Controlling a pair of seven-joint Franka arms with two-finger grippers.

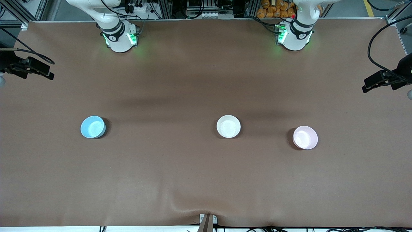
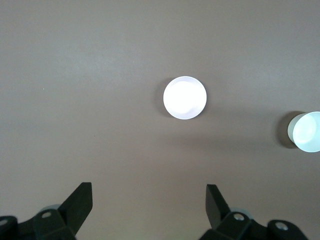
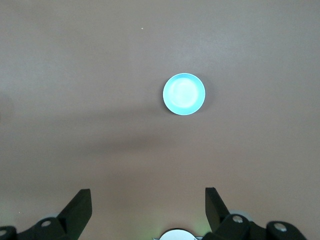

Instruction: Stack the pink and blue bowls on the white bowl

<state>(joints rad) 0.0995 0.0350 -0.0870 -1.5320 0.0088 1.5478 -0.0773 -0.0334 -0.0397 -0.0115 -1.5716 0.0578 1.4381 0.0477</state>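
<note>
The light blue bowl (image 1: 93, 127) sits toward the right arm's end of the table. The white bowl (image 1: 228, 126) sits near the middle. The pale pink bowl (image 1: 305, 137) sits toward the left arm's end, a little nearer the front camera. All three stand upright, apart and empty. My left gripper (image 2: 148, 192) is open and empty, high over the table, with the pink bowl (image 2: 185, 97) below it and the white bowl (image 2: 306, 131) at the frame's edge. My right gripper (image 3: 148, 197) is open and empty, high over the table, with the blue bowl (image 3: 184, 94) below it. Both grippers show in the front view.
The brown table cover (image 1: 180, 174) has a wrinkle at its front edge by a small mount (image 1: 207, 222). My black grippers hang at the right arm's end (image 1: 32, 67) and the left arm's end (image 1: 383, 80). The right arm's base (image 3: 175, 235) shows at the wrist frame's edge.
</note>
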